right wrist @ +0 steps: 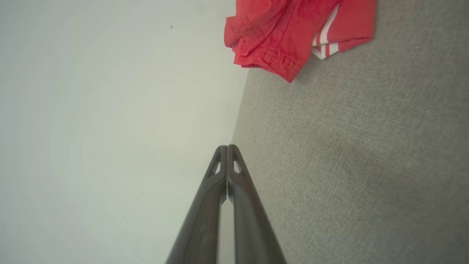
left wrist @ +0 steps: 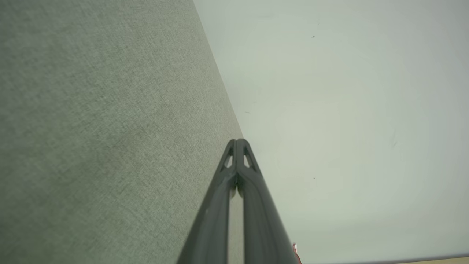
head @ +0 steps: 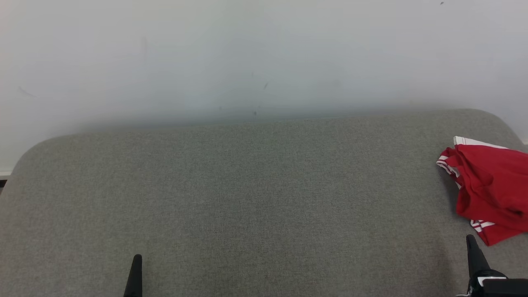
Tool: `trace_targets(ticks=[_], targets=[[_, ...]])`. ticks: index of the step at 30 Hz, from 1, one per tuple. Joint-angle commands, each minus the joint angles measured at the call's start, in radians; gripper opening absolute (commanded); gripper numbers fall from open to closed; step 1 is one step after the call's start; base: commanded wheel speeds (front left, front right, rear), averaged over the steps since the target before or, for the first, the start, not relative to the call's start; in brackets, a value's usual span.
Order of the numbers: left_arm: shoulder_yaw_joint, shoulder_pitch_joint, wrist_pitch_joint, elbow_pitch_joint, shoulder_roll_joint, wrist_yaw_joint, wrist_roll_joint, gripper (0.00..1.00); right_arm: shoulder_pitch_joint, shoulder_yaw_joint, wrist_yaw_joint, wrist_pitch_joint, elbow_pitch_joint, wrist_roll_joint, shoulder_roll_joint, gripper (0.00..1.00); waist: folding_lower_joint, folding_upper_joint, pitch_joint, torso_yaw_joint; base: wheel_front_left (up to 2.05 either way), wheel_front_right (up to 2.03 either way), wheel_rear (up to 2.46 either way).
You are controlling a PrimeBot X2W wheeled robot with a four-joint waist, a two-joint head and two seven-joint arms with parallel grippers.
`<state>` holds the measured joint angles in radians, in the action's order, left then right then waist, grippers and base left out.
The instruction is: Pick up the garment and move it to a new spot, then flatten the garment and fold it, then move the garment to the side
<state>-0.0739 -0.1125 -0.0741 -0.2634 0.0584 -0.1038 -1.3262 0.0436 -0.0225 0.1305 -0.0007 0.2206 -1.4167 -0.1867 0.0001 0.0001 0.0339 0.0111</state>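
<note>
The garment point(head: 491, 187) is a crumpled red piece with white stripes, lying at the right edge of the grey fabric surface point(head: 255, 198); part of it runs out of the head view. In the right wrist view the garment point(right wrist: 289, 33) lies ahead of the fingers at the top. My right gripper point(head: 470, 239) is shut and empty, just in front of the garment, apart from it. My left gripper point(head: 137, 258) is shut and empty at the lower left, far from the cloth. Both pairs of fingers meet at the tips in the wrist views point(left wrist: 237, 141) point(right wrist: 227, 146).
A pale wall point(head: 264, 53) rises directly behind the grey surface's far edge. The surface has rounded corners at the far left and far right. A sliver of red point(left wrist: 295, 251) shows beside my left fingers.
</note>
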Motion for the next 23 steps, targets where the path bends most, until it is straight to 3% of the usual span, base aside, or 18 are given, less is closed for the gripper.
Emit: trace_targets(ticks=[1, 23], targets=[[0.000, -0.023, 0.006, -0.003, 0.007, -0.003, -0.023, 0.00, 0.015, -0.006, 0.000, 0.004, -0.001, -0.021, -0.010, 0.00, -0.0001, -0.0001, -0.001, 0.000, 0.00, 0.00, 0.00], [-0.004, -0.074, 0.038, -0.046, 0.007, -0.019, -0.207, 0.00, 0.048, -0.045, 0.000, 0.048, 0.023, -0.216, -0.013, 0.00, -0.0001, -0.0001, -0.019, -0.006, 0.00, 0.00, 0.00]])
